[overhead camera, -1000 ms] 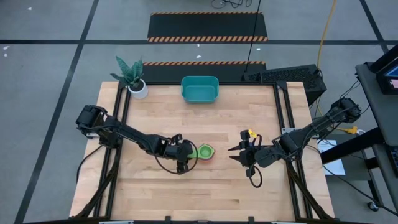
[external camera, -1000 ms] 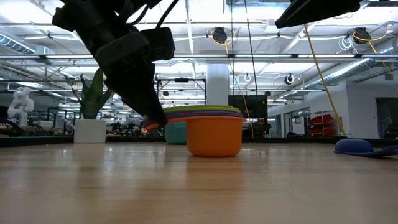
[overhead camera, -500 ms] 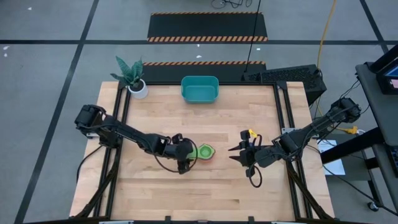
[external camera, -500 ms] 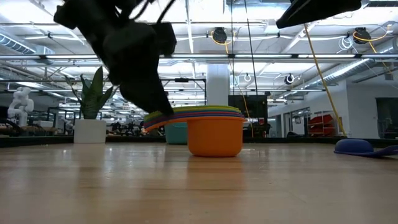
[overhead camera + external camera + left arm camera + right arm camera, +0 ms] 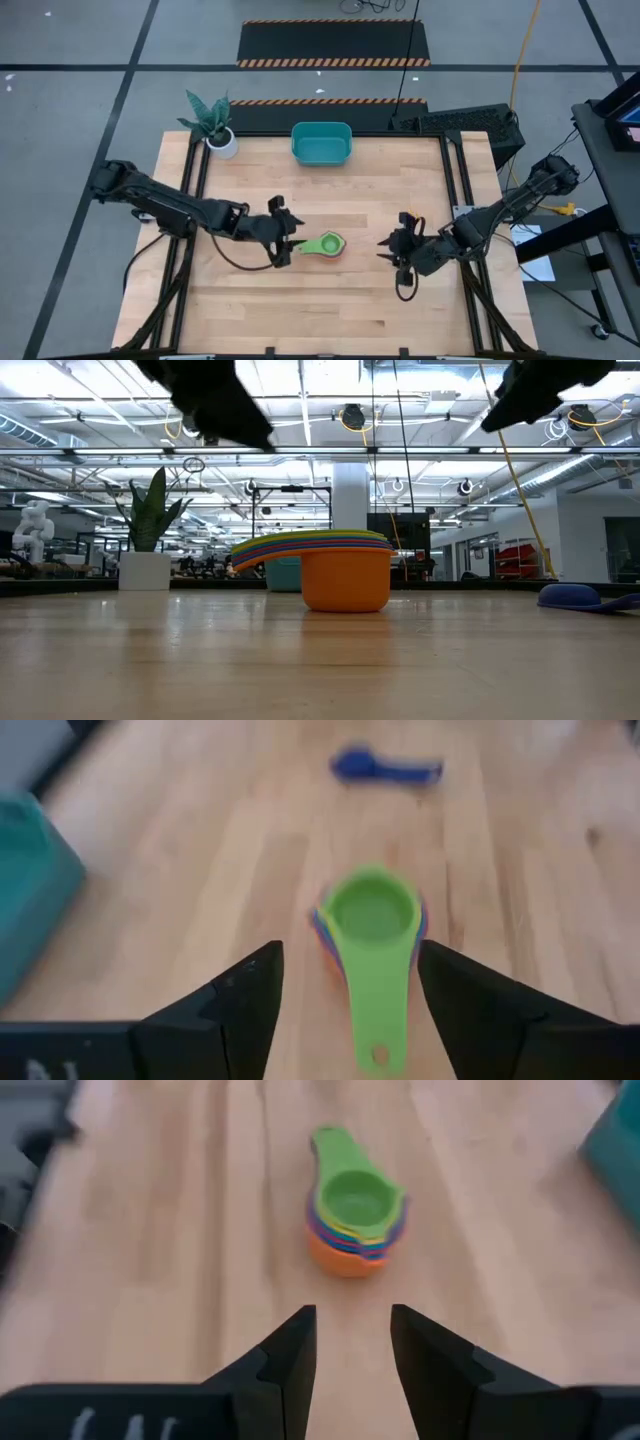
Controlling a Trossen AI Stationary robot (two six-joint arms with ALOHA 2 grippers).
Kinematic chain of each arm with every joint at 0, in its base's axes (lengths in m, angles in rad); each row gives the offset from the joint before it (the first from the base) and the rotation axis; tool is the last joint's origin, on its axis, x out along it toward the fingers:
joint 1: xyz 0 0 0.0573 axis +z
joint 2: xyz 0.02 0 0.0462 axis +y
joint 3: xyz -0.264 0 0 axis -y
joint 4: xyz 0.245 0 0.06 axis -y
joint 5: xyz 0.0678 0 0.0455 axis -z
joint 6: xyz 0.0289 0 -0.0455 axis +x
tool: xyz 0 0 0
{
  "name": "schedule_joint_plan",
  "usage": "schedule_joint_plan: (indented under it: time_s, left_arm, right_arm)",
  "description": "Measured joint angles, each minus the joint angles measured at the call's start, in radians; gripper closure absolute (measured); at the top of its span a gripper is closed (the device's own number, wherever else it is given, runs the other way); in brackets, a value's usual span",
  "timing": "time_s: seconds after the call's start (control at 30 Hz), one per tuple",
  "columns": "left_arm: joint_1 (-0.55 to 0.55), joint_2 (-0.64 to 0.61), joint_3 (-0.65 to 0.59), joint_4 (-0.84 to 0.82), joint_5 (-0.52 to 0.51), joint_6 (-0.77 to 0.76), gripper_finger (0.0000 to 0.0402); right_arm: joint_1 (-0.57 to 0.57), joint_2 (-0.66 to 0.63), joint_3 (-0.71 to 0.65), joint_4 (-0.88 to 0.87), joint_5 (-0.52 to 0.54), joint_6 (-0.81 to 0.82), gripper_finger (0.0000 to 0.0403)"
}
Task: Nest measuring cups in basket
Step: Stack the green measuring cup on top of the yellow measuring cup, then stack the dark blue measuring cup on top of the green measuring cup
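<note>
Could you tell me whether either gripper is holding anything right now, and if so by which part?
Nothing is held. The left gripper is open, apart from the cup stack's handle; the right gripper is open too, away from the stack.

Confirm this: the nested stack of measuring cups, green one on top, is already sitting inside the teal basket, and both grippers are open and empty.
Not quite. The high view shows the stack of measuring cups standing on the bare table, well short of the teal basket at the far edge. The rest holds: green is on top, and the left gripper and right gripper are open and empty.
</note>
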Motion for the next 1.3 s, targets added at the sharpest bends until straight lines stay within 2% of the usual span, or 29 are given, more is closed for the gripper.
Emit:
schedule_joint_plan:
  time_s: [0.17, 0.53, 0.77, 1.03, 1.3]
  left_arm:
    - [0.003, -0.039, 0.001, 0.078, -0.042, 0.075, 0.0187]
    - [-0.008, 0.011, 0.000, 0.181, -0.036, 0.052, 0.0222]
    - [-0.036, 0.026, 0.000, 0.297, 0.029, 0.060, 0.0234]
    - [-0.089, 0.027, 0.000, 0.298, 0.032, 0.025, 0.0243]
    - [-0.150, 0.027, 0.000, 0.258, 0.028, -0.009, 0.0243]
  right_arm:
    - [0.140, 0.056, -0.001, 0.113, 0.007, 0.130, 0.0277]
    - [0.340, 0.271, -0.002, 0.047, 0.030, 0.516, 0.0277]
    - [0.380, 0.376, -0.003, 0.093, 0.033, 0.602, 0.0277]
    - [0.389, 0.378, -0.002, 0.075, 0.061, 0.641, 0.0277]
    - [0.389, 0.378, -0.002, -0.198, 0.055, 0.697, 0.0277]
